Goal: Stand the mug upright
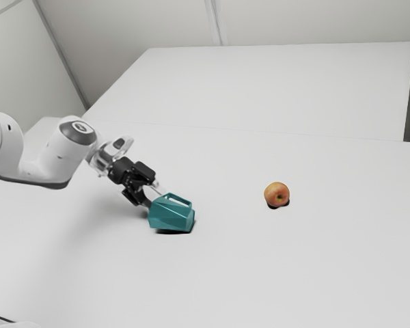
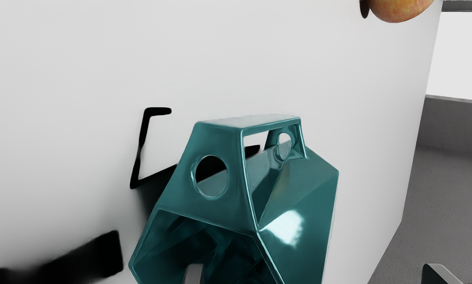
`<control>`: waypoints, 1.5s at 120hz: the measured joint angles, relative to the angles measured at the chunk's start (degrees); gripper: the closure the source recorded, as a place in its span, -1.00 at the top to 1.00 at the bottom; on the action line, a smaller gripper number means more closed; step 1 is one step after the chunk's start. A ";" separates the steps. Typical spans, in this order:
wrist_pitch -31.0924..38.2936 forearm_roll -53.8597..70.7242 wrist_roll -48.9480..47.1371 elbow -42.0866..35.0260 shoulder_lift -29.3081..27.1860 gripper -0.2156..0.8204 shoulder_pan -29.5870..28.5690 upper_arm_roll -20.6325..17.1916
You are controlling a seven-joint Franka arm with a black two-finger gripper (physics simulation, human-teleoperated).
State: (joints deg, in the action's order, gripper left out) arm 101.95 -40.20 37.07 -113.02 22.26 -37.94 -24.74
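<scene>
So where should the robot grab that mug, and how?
I'd pinch the side wall of the mug at the rim, coming from the mouth side. It's lying down with its mouth facing the end effector, so one finger should fit inside and one outside. The wall looks thin, and the handle sticks up out of the way.

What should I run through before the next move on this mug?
1. Fingers open: ok, spread wide.
2. Mug still to be righted: ok, it lies on its side.
3. Mouth turned toward the fingers: ok.
4. One finger inside the mouth, one outside: cannot tell how deep either reaches.
5. Grip secured: not ok, the fingers aren't closed on anything.
6. Apple apart from the mug: ok.
</scene>
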 joint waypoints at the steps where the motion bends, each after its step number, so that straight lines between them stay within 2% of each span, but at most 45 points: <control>1: 0.03 -0.18 0.18 -0.08 0.04 0.58 -0.01 -0.01; 19: 0.50 -3.21 3.42 -1.73 0.29 0.53 -0.31 -0.04; 35: 0.81 -5.32 6.43 -3.45 0.08 0.34 -0.38 -0.12; 103: 0.70 -7.44 16.95 -4.60 -1.03 -0.69 -0.39 -0.57; 128: 0.91 -7.09 19.10 -4.37 -2.83 -0.85 -0.33 -0.65; 143: 1.85 -5.99 19.81 -4.49 -7.15 -0.88 0.20 -1.56; 162: 6.72 7.19 16.49 -4.44 -16.04 -0.90 0.84 -7.77; 180: 9.99 21.99 9.62 -4.43 -19.97 -0.91 1.72 -11.88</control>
State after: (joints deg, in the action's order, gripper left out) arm 111.93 -18.21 46.69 -117.44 2.29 -36.23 -36.63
